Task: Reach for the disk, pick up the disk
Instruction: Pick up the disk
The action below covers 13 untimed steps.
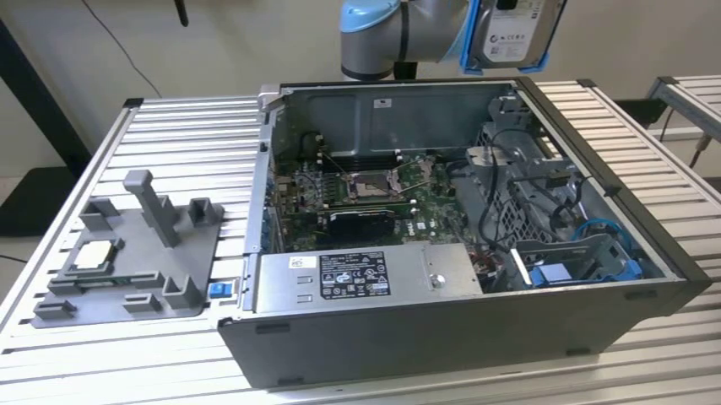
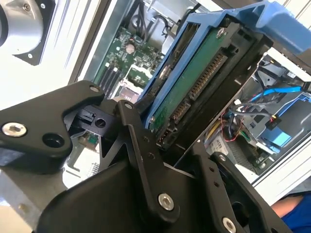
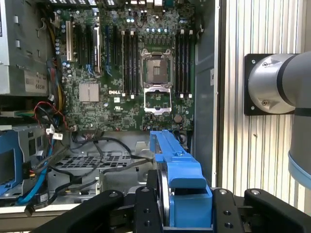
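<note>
High above the open computer case [image 1: 451, 337], at about one o'clock from its middle in the exterior view, my gripper [image 2: 160, 141] was clenched on the disk [image 1: 512, 34]; its labelled metal face stood upright in the blue bracket [image 3: 180, 170], long axis running down and away from my fingers [image 2: 141, 145], which pinched its upper part from both sides; the disk hung clear of the case. Below, the motherboard [image 3: 146, 82] lay inside the case; the blue bay [image 1: 563, 274] at five o'clock held no drive; the grey tray [image 1: 124, 261] at nine o'clock carried a small square chip [image 1: 90, 253].
</note>
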Each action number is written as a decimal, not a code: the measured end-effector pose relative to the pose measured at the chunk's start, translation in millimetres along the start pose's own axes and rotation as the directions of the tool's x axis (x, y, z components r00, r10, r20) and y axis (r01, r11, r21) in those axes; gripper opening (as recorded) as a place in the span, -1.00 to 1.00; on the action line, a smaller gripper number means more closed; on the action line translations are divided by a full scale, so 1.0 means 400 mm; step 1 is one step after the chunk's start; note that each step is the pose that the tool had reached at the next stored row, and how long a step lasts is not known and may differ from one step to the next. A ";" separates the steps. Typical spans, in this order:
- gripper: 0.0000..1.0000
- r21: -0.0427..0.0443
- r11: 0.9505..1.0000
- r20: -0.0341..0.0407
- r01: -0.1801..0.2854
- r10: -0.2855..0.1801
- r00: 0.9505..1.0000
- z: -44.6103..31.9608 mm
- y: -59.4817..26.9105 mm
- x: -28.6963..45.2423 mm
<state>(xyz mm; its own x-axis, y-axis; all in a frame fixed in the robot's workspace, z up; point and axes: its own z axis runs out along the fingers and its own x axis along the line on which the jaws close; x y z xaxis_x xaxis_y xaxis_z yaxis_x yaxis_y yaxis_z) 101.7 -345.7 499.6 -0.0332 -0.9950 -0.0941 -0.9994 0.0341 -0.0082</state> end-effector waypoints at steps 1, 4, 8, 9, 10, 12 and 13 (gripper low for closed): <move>-1.00 0.000 1.000 0.000 0.000 0.000 1.000 0.000 0.000 0.000; -1.00 0.000 1.000 0.000 0.000 0.000 1.000 0.000 0.000 0.000; -1.00 0.000 1.000 0.000 0.000 0.000 1.000 0.000 0.000 0.005; -1.00 0.000 1.000 0.000 0.000 0.000 1.000 0.000 0.000 0.007; -1.00 0.000 1.000 0.000 0.000 0.000 1.000 0.000 0.000 0.009; -1.00 0.000 1.000 0.000 0.000 0.000 1.000 -0.001 -0.001 0.016; -1.00 0.000 1.000 0.000 0.000 0.000 1.000 -0.001 -0.001 0.020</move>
<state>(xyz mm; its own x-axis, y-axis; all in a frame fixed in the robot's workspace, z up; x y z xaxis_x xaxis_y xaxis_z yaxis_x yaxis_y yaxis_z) 101.7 -353.6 499.3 -0.0332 -0.9950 -0.0942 -0.9994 0.0341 -0.0080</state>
